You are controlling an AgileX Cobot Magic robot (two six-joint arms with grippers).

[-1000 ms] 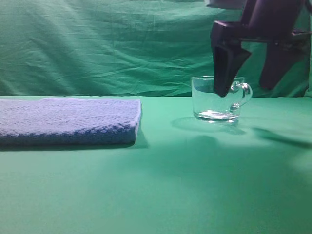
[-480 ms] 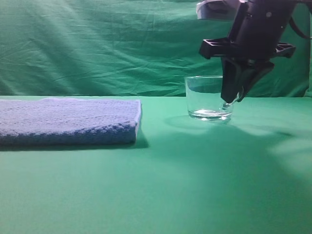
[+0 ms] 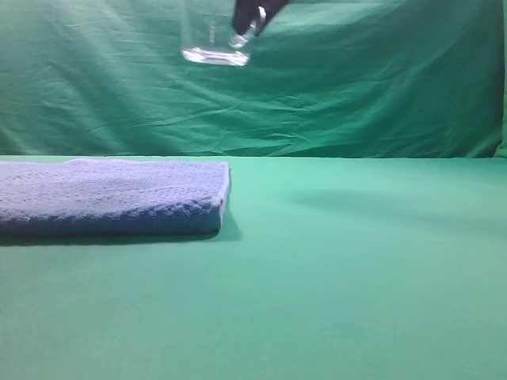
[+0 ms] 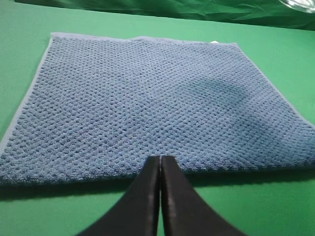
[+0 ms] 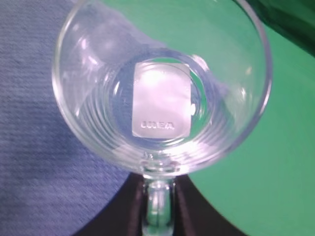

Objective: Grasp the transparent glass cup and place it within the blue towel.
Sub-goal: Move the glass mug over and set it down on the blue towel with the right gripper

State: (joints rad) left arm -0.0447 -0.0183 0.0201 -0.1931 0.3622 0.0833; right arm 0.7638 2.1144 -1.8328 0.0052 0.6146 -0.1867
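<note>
The transparent glass cup [image 3: 212, 36] hangs high in the air at the top of the exterior view, above the right end of the blue towel [image 3: 111, 194]. My right gripper [image 3: 248, 24] is shut on its looped handle. In the right wrist view I look down into the cup [image 5: 162, 93]; the two fingers clamp the handle [image 5: 158, 206], with the towel [image 5: 34, 162] below on the left. My left gripper [image 4: 160, 160] is shut and empty, hovering at the near edge of the towel [image 4: 147, 103].
A green cloth covers the table [image 3: 356, 277] and hangs as a backdrop [image 3: 356, 87]. The cup's shadow falls on the towel in the left wrist view [image 4: 211, 96].
My right gripper closed on the cup's handle, lifted the cup off the table and carried it up and to the left, over the towel's right end. The towel has not moved.
</note>
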